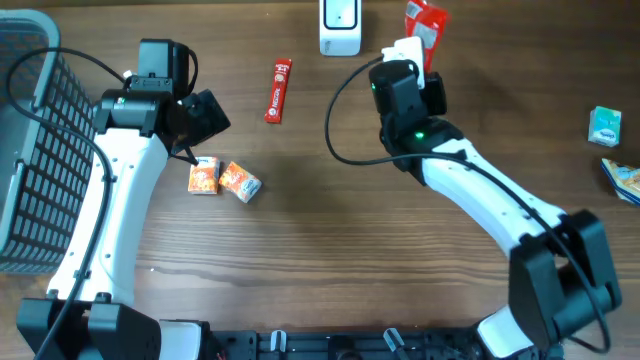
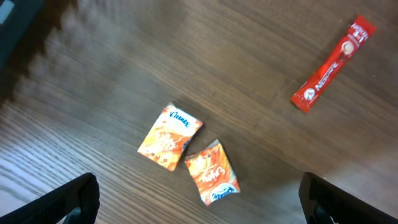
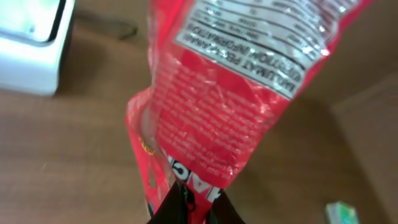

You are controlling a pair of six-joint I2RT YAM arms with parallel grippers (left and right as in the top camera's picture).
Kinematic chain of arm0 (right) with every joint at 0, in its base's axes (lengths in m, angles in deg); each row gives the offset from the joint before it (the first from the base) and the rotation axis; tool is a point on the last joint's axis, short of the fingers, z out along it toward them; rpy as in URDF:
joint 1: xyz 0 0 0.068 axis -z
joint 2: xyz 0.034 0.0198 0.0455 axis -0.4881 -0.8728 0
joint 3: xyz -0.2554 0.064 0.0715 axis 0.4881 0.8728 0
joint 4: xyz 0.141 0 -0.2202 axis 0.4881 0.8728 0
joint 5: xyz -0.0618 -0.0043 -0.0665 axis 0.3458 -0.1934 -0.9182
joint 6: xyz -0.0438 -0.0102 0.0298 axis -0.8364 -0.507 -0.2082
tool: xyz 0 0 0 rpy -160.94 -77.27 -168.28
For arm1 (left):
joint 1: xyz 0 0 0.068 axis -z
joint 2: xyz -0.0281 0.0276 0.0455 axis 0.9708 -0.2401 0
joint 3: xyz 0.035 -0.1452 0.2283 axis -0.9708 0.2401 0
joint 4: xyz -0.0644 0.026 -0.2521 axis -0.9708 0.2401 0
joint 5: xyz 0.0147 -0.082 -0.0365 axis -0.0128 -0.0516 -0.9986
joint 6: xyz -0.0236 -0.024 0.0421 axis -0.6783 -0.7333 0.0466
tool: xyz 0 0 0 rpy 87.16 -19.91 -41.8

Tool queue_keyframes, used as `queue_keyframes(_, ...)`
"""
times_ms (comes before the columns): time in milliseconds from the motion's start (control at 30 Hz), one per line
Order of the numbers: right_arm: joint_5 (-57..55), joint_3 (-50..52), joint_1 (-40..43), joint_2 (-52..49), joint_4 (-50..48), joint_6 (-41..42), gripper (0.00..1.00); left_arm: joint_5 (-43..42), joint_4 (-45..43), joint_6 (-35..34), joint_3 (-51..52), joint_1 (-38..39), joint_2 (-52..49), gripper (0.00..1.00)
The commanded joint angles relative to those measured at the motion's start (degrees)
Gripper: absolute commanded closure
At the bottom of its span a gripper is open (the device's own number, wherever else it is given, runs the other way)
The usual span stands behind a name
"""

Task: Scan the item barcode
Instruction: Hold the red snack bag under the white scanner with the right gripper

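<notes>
Two hands work over the wooden tabletop [image 1: 330,230]: the right hand [image 1: 412,55] is clamped on one end of a red pouch [image 1: 428,20], holding it up just right of a white box-like device [image 1: 340,25], probably the scanner, at the far edge. From the right wrist camera the pouch's nutrition panel faces the lens, and whether a barcode sits on that side cannot be told. The left hand [image 1: 205,118] hangs empty, fingers wide apart, above two orange packets [image 1: 204,177] lying side by side, with a red stick sachet [image 1: 278,90] near them and a wire basket [image 1: 30,150] at the left edge.
</notes>
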Motion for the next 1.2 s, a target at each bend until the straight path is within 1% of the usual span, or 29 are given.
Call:
queue_keyframes(0,-7.6,-2.2,-0.2,-2.8,-10.4,-16.1,0.96,1.1,-0.6,-0.1,-0.2,-0.3,-0.3,0.0)
queue_keyframes(100,-10.2,-2.2,-0.2,-5.9,-19.5,-26.8,0.96,1.1,-0.6,-0.1,-0.2,-0.3,-0.3,0.0)
queue_keyframes(233,-9.5,-2.2,-0.2,-10.5,-33.2,-41.3,0.96,1.1,-0.6,-0.1,-0.2,-0.3,-0.3,0.0)
queue_keyframes(367,-6.1,-2.2,-0.2,-14.9,-40.7,-48.7,0.96,1.1,-0.6,-0.1,-0.2,-0.3,-0.3,0.0)
queue_keyframes(600,-4.3,-2.2,-0.2,-22.1,-54.7,-61.4,0.96,1.1,-0.6,-0.1,-0.2,-0.3,-0.3,0.0)
queue_keyframes(667,-3.8,-2.3,-0.2,-22.7,-56.1,-63.1,0.96,1.1,-0.6,-0.1,-0.2,-0.3,-0.3,0.0)
queue_keyframes(833,-3.5,-3.5,0.2,-22.9,-56.8,-63.2,0.96,1.1,-0.7,-0.1,-0.2,-0.3,-0.3,0.0)
queue_keyframes(1000,2.7,-3.8,0.6,-23.5,-56.7,-63.3,0.95,1.1,-0.9,-0.1,-0.2,-0.3,-0.3,0.0)
queue_keyframes(1100,4.5,-4.5,0.6,-25.9,-57.0,-64.8,0.95,1.1,-0.9,-0.1,-0.2,-0.3,-0.3,0.0)
queue_keyframes(1167,2.6,-7.7,0.9,-29.7,-61.1,-66.3,0.95,1.1,-0.9,-0.1,-0.2,-0.3,-0.3,0.0)
